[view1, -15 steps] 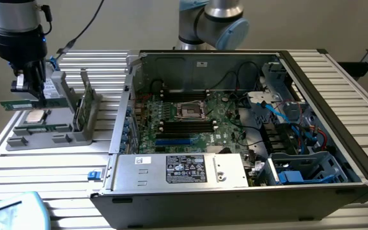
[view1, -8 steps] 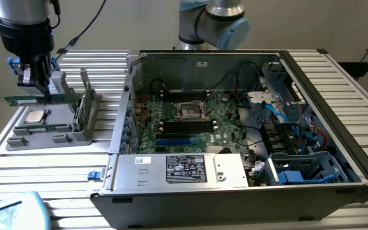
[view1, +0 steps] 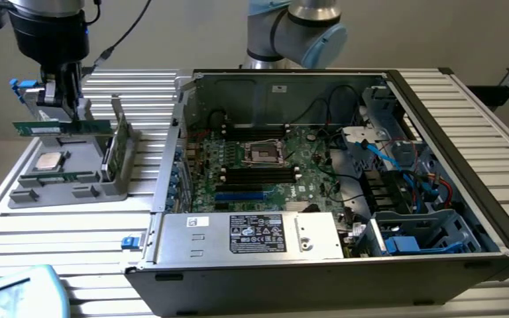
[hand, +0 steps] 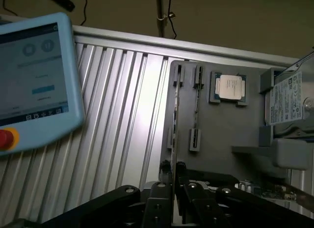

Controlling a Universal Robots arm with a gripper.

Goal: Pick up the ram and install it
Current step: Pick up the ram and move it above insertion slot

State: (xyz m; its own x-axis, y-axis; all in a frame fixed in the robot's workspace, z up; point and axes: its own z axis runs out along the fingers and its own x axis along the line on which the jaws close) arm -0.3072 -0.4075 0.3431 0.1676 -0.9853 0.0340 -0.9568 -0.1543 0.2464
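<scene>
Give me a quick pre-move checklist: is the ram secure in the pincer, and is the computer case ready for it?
1. Long thin green circuit-board ram stick gripped by the pincer: ok.
2. Stick held level: ok, it lies roughly horizontal in the exterior view.
3. Stick fully clear of the grey fixture tray: cannot tell; it appears raised above it.
4. Open black computer case, access from above: ok.
5. Black memory slots on the green motherboard free: ok, they look empty.
</scene>
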